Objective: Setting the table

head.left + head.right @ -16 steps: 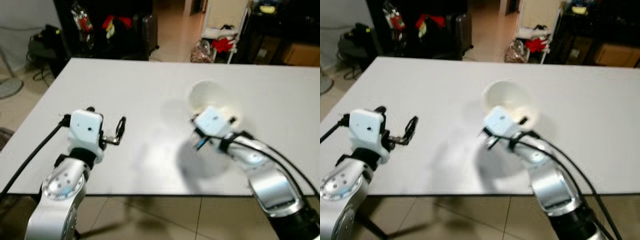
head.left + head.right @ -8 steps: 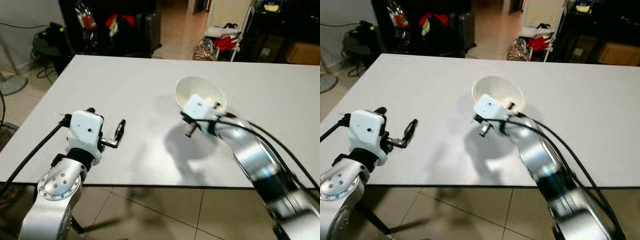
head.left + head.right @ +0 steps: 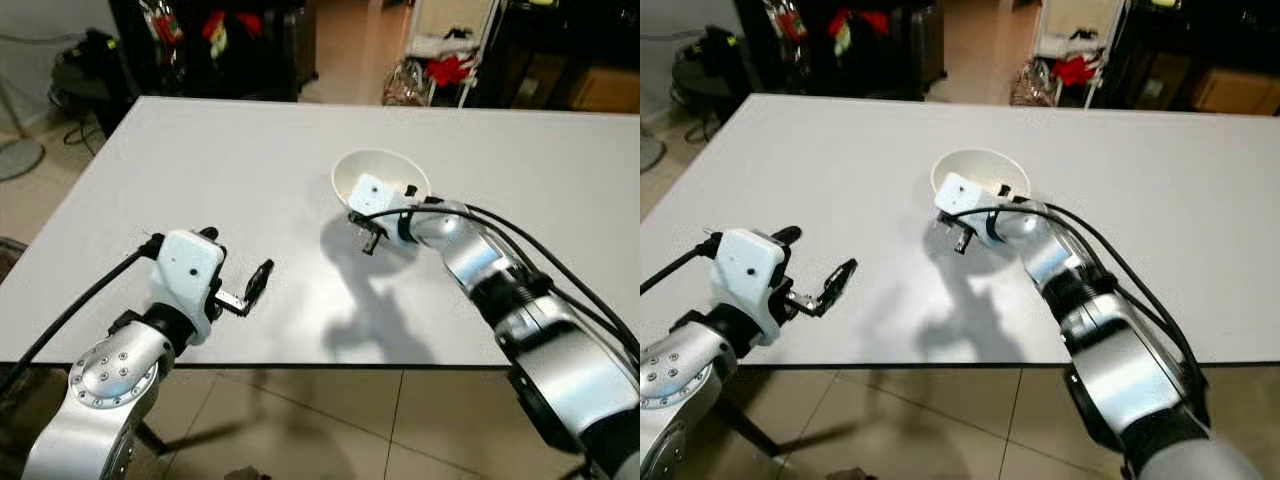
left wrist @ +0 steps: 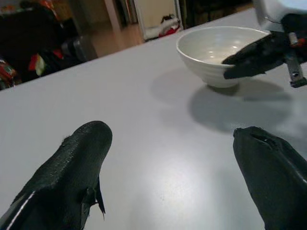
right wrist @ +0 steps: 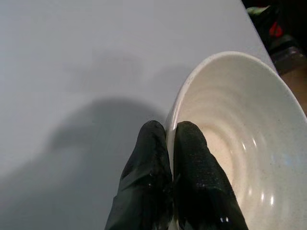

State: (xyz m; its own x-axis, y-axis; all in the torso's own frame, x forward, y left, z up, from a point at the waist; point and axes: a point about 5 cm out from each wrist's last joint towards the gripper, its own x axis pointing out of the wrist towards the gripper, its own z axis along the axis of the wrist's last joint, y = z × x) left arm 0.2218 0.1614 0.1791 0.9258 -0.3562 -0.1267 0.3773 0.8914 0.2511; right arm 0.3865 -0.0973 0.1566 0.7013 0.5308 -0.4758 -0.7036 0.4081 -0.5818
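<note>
Just above the plain white table (image 3: pixel 200 160), the right gripper (image 5: pixel 169 143) pinches the round white ceramic bowl's (image 3: pixel 385 172) near rim, while the left gripper (image 3: pixel 250 288) hovers spread, near-left.

Bright, sharp tabletop (image 3: pixel 250 150) with soft arm shadows, dim background

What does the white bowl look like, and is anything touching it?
The bowl is round, creamy white, glossy like ceramic, with faint ridges ringing its inside. It looks empty and is held upright just above the white table, towards the middle. The right gripper pinches its near rim, one black finger inside and one outside.
</note>
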